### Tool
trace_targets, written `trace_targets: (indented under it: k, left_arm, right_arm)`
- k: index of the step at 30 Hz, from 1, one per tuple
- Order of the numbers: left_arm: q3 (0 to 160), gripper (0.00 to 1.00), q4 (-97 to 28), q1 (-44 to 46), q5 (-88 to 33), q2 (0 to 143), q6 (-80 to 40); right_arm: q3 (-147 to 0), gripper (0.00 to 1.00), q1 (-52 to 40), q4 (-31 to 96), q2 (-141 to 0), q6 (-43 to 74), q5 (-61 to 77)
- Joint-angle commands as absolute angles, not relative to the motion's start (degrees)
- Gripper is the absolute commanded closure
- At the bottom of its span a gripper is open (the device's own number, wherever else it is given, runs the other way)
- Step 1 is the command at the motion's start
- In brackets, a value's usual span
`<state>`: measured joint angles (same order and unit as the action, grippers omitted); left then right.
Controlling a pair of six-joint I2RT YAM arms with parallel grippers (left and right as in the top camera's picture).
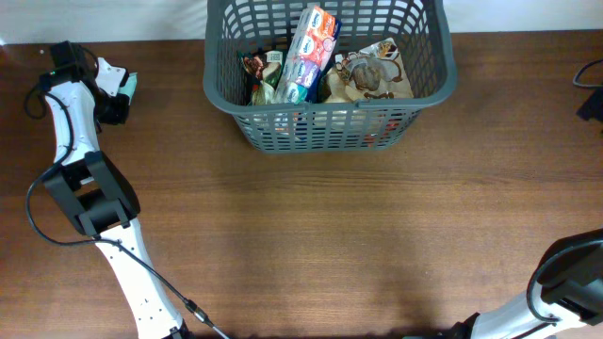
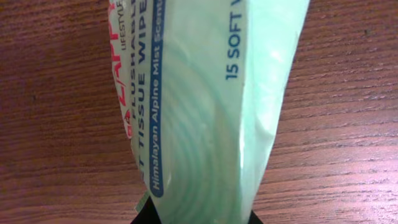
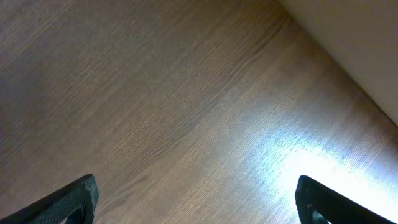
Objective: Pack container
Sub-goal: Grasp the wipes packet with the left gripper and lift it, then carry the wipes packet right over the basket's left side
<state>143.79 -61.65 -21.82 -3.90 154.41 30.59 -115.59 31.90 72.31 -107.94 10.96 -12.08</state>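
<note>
The dark grey lattice container (image 1: 429,89) stands at the table's far middle, holding several food packets, among them a tall colourful pack (image 1: 309,52) and a brown printed pouch (image 1: 372,73). My left gripper (image 1: 121,87) is at the far left of the table, shut on a pale green pack of tissue wipes (image 2: 205,112); the pack fills the left wrist view, with the dark fingertips at its lower edge. The same pack shows in the overhead view (image 1: 128,85). My right gripper (image 3: 196,199) is open and empty over bare wood; only its arm (image 1: 570,278) shows overhead at the bottom right.
A white wall or edge (image 3: 354,37) runs along the table's far side in the right wrist view. A dark cable or fixture (image 1: 592,85) sits at the table's right edge. The left arm's links (image 1: 89,193) lie along the left side.
</note>
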Motion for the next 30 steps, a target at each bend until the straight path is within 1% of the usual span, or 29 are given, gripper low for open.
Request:
trace_targets:
  k: [1, 6, 14, 17, 20, 23, 30]
  left_arm:
    - [144.0, 0.98, -62.2, -21.7, -5.2, 156.6, 27.7]
    - [149.9, 0.98, -66.3, -20.8, -9.5, 156.3, 27.7]
    - [171.4, 0.98, -74.8, -17.4, -11.2, 156.1, 23.0]
    - [180.2, 0.98, -77.3, -16.3, -11.3, 155.8, 17.7]
    - [179.8, 0.98, -77.1, -15.2, -16.6, 151.3, 14.1]
    - [179.8, 0.98, -76.5, -13.4, -23.4, 147.5, 13.7]
    - [179.8, 0.98, -76.2, -6.1, -26.5, 140.3, 13.7]
  right_arm:
    - [-115.5, 0.01, 31.9, 72.2, -107.2, 11.4, -12.0]
    - [-115.5, 0.01, 31.9, 72.2, -107.2, 11.4, -12.0]
    - [-115.5, 0.01, 31.9, 72.2, -107.2, 11.4, -12.0]
    - [-115.5, 0.01, 31.9, 72.2, -107.2, 11.4, -12.0]
    - [-115.5, 0.01, 31.9, 72.2, -107.2, 11.4, -12.0]
    - [-115.5, 0.01, 31.9, 72.2, -107.2, 11.4, -12.0]
    - [-115.5, 0.01, 31.9, 72.2, -107.2, 11.4, -12.0]
